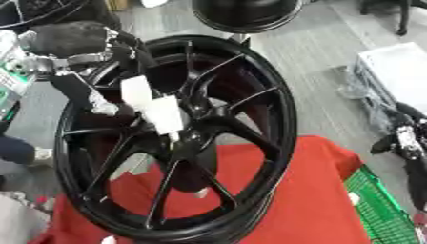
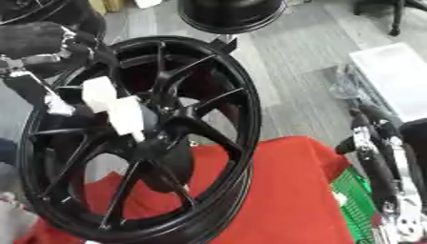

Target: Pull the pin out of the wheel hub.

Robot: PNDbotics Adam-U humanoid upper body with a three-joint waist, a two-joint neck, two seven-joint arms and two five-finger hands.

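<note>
One black wheel hub [image 1: 179, 138] lies roughly flat on the red-covered desk [image 1: 309, 200]. Left hand [image 1: 154, 107]: white-tipped fingers [image 1: 165, 114] reach its centre; grasp and pin indeterminable. Right hand [image 2: 375, 157]: fingers indeterminable.

The wheel [image 1: 179, 138] was black and glossy, with thin spokes running from hub [image 1: 190, 138] to rim. It lay roughly flat on the red-covered tabletop, near its left edge, face tilted slightly. A white pin [image 1: 164, 114] stuck out of the hub.
</note>
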